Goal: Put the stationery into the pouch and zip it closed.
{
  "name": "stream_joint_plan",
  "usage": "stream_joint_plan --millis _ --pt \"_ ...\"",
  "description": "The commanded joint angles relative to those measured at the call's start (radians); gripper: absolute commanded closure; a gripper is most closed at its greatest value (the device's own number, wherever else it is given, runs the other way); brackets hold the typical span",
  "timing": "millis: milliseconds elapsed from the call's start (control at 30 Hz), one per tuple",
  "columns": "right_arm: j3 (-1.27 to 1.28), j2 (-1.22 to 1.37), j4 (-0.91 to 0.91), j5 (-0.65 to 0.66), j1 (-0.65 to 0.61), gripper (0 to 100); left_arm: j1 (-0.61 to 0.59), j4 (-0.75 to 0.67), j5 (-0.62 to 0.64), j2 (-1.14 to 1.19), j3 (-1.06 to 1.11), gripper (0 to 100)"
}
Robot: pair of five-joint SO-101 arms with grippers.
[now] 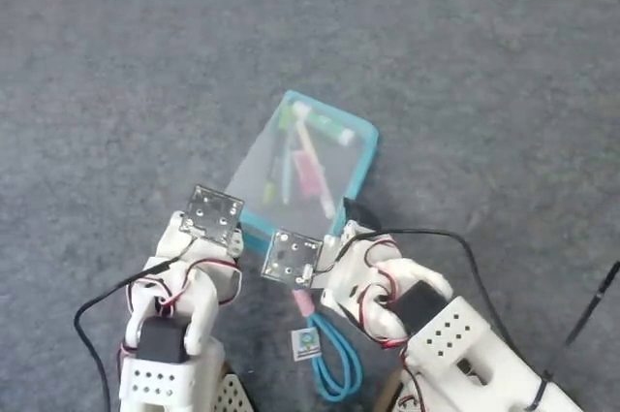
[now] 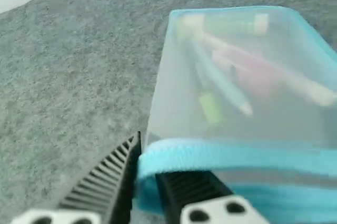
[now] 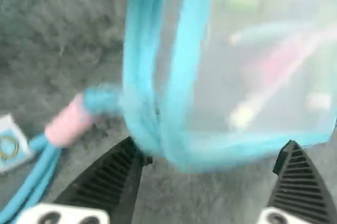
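Left jaws grip the pouch; right jaws gape round it, blue cord beside.

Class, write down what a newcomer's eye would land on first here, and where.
The see-through turquoise-edged pouch lies mid-table on grey carpet, bright pens inside. The left gripper pinches its near edge; the right gripper stands open around the neighbouring corner, beside a blue cord.

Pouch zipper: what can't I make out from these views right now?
- High view: both arms cover the near edge of the pouch; zipped or open, cannot tell.
- Right wrist view: blur hides any zipper pull near the cord.
- Left wrist view: left gripper covers the edge it pinches.
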Motion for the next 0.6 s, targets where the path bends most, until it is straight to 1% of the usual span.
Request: stream_joint_plan --millis 0,167,200,300,467,500,533,567 --pt "-0.011 -0.035 -0.056 0.009 -0.015 64.5 0.044 0.037 0.025 -0.015 -0.091 99" --pt "-0.012 -0.035 -0.107 0.012 -0.002 64.7 0.043 0.043 0.02 -0.017 -0.096 99" --pt "-0.012 -0.035 -0.12 0.012 0.008 66.1 0.044 0.046 0.02 -0.017 -0.096 99" --pt "-0.014 -0.035 -0.16 0.009 0.05 76.0 0.049 0.046 0.02 -0.017 -0.096 99" --pt "-0.017 -0.035 -0.176 0.006 0.081 99.1 0.041 0.041 0.018 -0.018 -0.096 99" --pt "-0.018 -0.035 -0.176 0.0 0.084 99.6 0.041 0.038 0.018 -0.02 -0.097 99" --pt "-0.021 -0.035 -0.174 -0.017 0.087 98.0 0.04 0.031 0.018 -0.02 -0.104 99" --pt "-0.031 -0.033 -0.166 -0.035 0.093 99.1 0.031 0.023 0.017 -0.02 -0.114 99"
